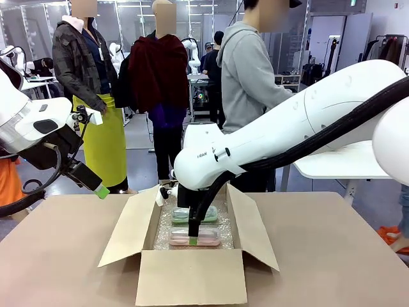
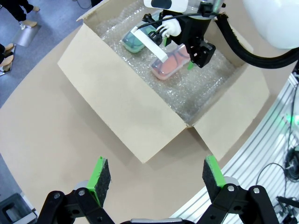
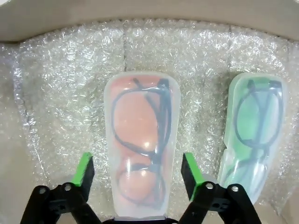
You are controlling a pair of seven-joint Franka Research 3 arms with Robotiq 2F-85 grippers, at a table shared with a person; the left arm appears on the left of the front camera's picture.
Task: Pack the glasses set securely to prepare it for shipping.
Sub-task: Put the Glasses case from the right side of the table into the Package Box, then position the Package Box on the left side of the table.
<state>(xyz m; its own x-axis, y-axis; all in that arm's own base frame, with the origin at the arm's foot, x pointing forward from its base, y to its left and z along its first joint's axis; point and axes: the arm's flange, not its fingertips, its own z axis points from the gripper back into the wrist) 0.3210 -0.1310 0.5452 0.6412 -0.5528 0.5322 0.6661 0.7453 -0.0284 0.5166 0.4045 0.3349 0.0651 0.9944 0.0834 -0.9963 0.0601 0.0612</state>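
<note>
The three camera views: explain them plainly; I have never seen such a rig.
Two white robot arms work at a table. The front view looks across it from between them. The other two cameras sit on the wrists, each looking along its own end effector, a two-finger clamp with green pads. On the table stands an open cardboard box lined with bubble wrap. Inside lie a pale pink case and a mint green case, each with glasses inside. The right end effector is in the box, open, its fingers either side of the pale pink case without gripping. The left end effector hangs open above the table, holding nothing.
</note>
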